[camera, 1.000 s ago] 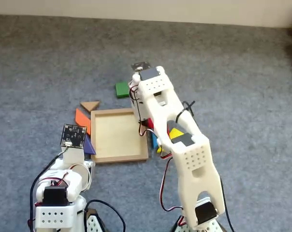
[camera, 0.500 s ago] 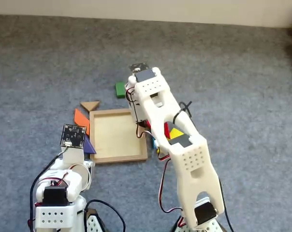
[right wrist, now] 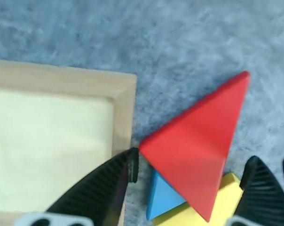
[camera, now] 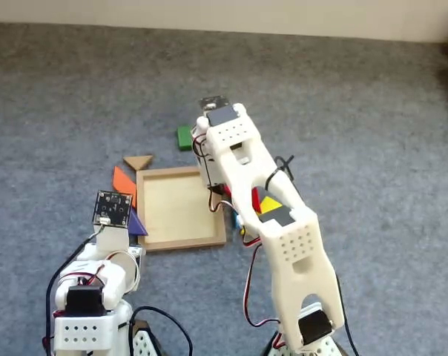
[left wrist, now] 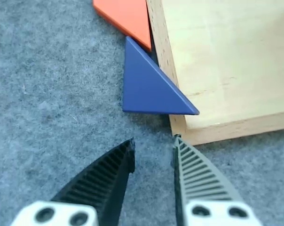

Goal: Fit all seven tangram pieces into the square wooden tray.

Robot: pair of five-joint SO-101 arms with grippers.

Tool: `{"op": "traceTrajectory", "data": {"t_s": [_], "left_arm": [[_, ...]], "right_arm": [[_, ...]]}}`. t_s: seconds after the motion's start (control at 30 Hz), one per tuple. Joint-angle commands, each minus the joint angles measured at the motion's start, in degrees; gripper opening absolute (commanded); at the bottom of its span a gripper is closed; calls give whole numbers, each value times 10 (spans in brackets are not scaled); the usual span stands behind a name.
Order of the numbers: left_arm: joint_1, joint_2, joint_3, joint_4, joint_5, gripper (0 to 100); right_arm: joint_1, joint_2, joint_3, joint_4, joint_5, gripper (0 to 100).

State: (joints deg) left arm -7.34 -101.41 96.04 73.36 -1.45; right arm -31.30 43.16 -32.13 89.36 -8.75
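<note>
Now right hand [right wrist: 191, 161] spread astride red triangle [right wrist: 198, 127] — left hand [left wrist: 153, 141] released near tray [left wrist: 222, 56].

Our right arm [camera: 242, 159] swings slightly toward the left edge of the table [camera: 372, 111] and now hangs closer over the tray's [camera: 181, 242] right rim. From above, it now hides part of the green square [camera: 183, 138] and uncovers a strip of the red triangle [camera: 255, 199].
</note>
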Motion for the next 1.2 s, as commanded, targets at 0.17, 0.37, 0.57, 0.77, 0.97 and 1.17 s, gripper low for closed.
{"op": "traceTrajectory", "data": {"t_s": [0.17,0.37,0.57,0.77,0.97,1.17], "left_arm": [[7,-31,12,3,-3,140],[7,-31,12,3,-3,140],[7,-31,12,3,-3,140],[7,-31,12,3,-3,140],[7,-31,12,3,-3,140],[7,-31,12,3,-3,140]], "right_arm": [[-21,-3,-19,-15,-23,348],[8,-3,-15,-33,-25,348],[18,36,2,-55,-23,348],[20,48,1,-18,-23,347],[18,42,1,15,-5,347],[14,42,2,30,25,349]]}}
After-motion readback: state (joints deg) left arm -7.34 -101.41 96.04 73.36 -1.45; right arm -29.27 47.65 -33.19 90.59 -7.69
